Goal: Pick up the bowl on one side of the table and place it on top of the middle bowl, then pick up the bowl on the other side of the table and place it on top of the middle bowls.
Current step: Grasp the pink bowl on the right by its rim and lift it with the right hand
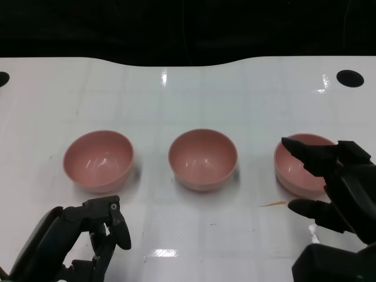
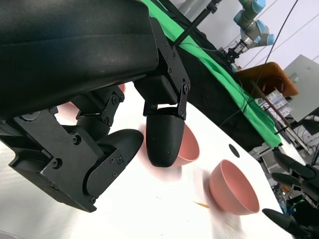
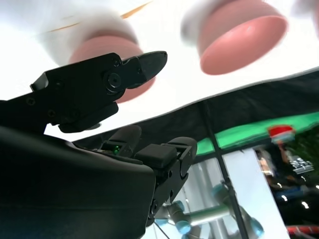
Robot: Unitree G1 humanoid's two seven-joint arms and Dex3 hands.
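Right hand (image 1: 338,185) fingers spread around right bowl (image 1: 296,167) rim, not gripping, left hand (image 1: 88,238) empty, nearly closed

Three pink bowls are carried by the white worktop (image 1: 188,100): left bowl (image 1: 98,160) at nine o'clock, middle bowl (image 1: 202,158) central, right bowl (image 1: 296,170) at three o'clock.

Three bowls of one plain, unpatterned pink are seen: the left bowl (image 1: 98,160), the middle bowl (image 1: 202,158) and the right bowl (image 1: 298,167), each slightly paler inside where light is caught. The table (image 1: 188,94) is glossy white, and two black holes (one at each far corner) are shown in it. A thin orange-brown streak (image 1: 272,204) is marked beside the right bowl. Both the left hand (image 1: 88,238) and the right hand (image 1: 335,182) are black. Bright green cloth (image 2: 219,64) is seen in the left wrist view.
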